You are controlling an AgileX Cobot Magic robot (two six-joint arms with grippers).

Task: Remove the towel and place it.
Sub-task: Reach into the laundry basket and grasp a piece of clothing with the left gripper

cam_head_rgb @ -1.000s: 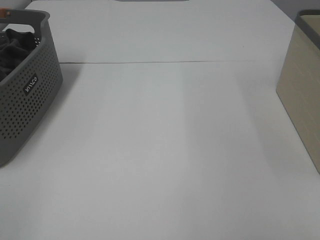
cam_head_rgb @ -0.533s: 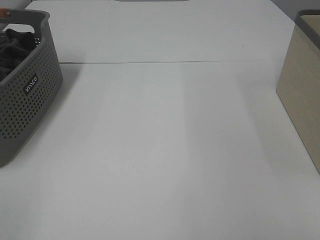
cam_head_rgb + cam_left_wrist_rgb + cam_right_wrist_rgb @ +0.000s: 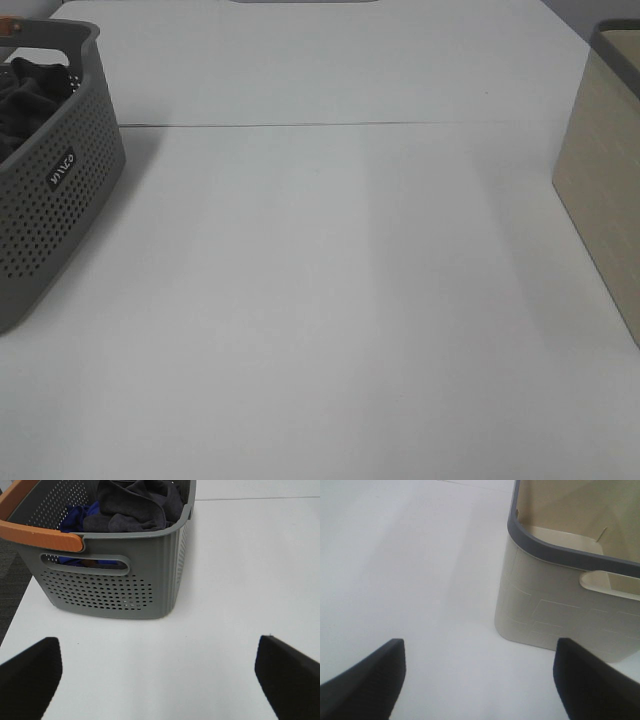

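Note:
The dark charcoal towel [image 3: 137, 502] lies crumpled inside a grey perforated basket [image 3: 115, 587] with an orange handle [image 3: 37, 532]. In the exterior high view the towel [image 3: 25, 95] shows over the rim of the basket [image 3: 55, 190] at the far left. My left gripper [image 3: 160, 680] stands open over the white table, a short way in front of the basket, with nothing between its fingers. My right gripper [image 3: 477, 680] is open too, near the corner of a beige bin. Neither gripper shows in the exterior high view.
A blue cloth [image 3: 77, 517] lies in the basket beside the towel. The beige bin [image 3: 570, 600] with a dark grey rim stands at the table's right edge [image 3: 605, 190]; its inside looks bare. A seam [image 3: 330, 124] crosses the white table.

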